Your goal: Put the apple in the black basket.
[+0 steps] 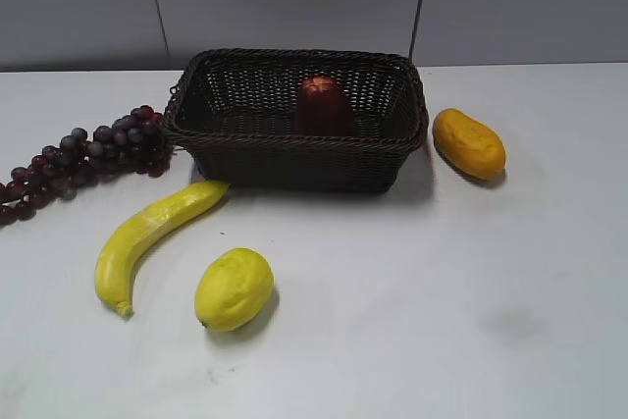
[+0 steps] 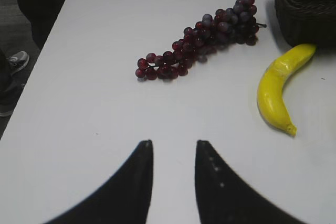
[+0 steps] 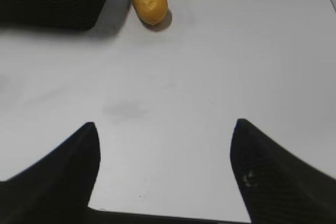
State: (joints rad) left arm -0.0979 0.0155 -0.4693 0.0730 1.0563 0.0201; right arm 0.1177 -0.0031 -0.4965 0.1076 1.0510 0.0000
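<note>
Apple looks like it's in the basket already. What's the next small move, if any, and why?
Probably none beyond holding both arms back. The apple sits inside the black basket, clear of either gripper. The left gripper hangs over bare table near the grapes, its jaws a narrow gap apart and empty; the right gripper is wide open and empty, short of the orange-yellow fruit.

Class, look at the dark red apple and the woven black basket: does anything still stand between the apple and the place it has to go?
Nothing does. The dark red glossy apple already sits inside the dark woven wicker basket. Both grippers, left and right, are over bare table, holding nothing.
</note>
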